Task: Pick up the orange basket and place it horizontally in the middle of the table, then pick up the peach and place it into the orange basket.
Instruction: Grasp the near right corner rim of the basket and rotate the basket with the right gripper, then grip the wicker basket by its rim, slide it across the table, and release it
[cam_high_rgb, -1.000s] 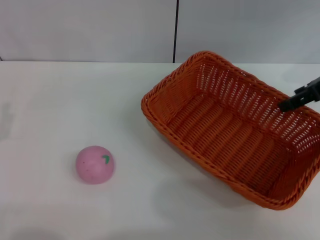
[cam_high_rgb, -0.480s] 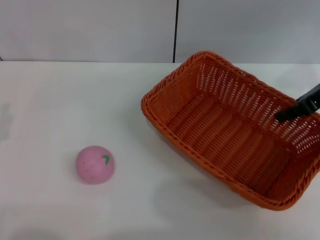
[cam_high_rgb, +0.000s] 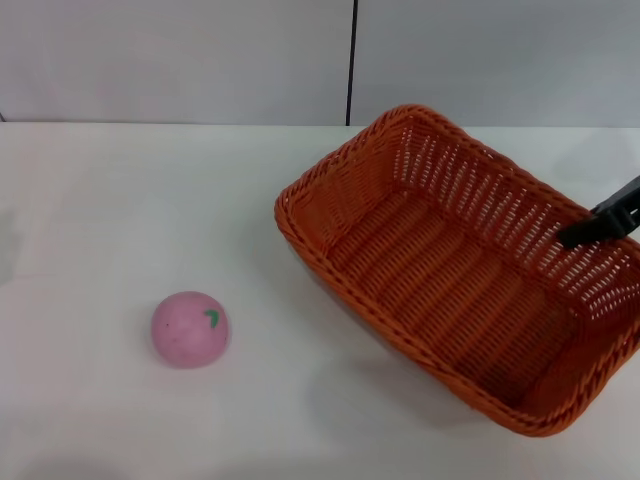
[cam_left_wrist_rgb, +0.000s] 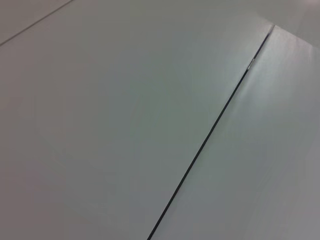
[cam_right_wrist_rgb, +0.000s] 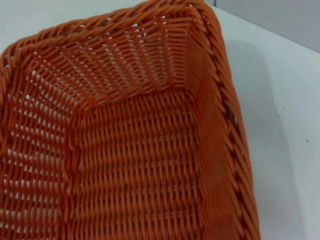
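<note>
Fingers first: the right gripper (cam_high_rgb: 590, 229) pokes in from the right edge of the head view, its dark tip sitting right at the far long wall of the orange basket (cam_high_rgb: 450, 270), by the rim. Whether those fingers are pinching the wall or just touching it, I cannot tell. The basket itself lies on the right half of the bench (cam_high_rgb: 120, 200), slanted, one corner aimed at the back wall, so by my reading the first step is only underway: it is neither central nor squared up yet. The right wrist view looks straight down into its woven floor. The peach (cam_high_rgb: 190, 329) sits well apart on the left, untouched, not yet in the basket. The left arm is out of sight, its camera facing a blank wall.
</note>
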